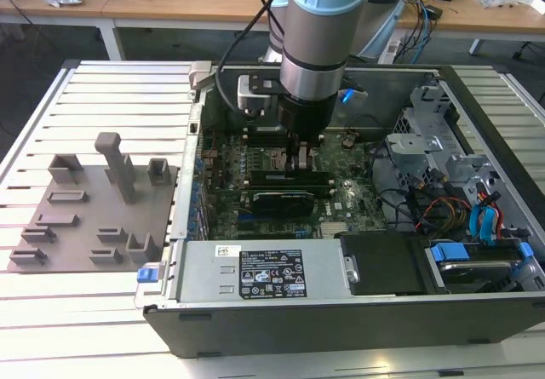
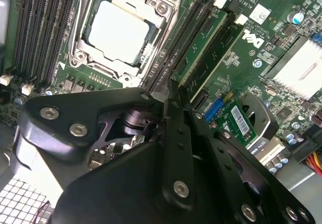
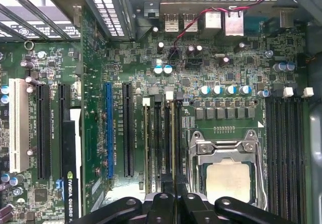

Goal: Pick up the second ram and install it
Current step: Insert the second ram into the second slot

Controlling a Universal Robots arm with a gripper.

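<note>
Claw (image 1: 300,159) stands low inside the open computer case (image 1: 341,311), its black fingers (image 2: 173,128) drawn close together over the memory slots just beside the CPU socket (image 2: 118,30). Whether they pinch anything I cannot tell. Around it spreads the green motherboard (image 3: 226,78), with a black graphics card (image 1: 277,198) lying beside the claw in the exterior view. On the counter (image 1: 85,328), toward the exterior view's left, sits a grey fixture plate (image 1: 94,217) with upright posts. Two green sticks stand in slots right under the fingertips; the second ram (image 2: 201,45), long, thin and green, is one of them.
</note>
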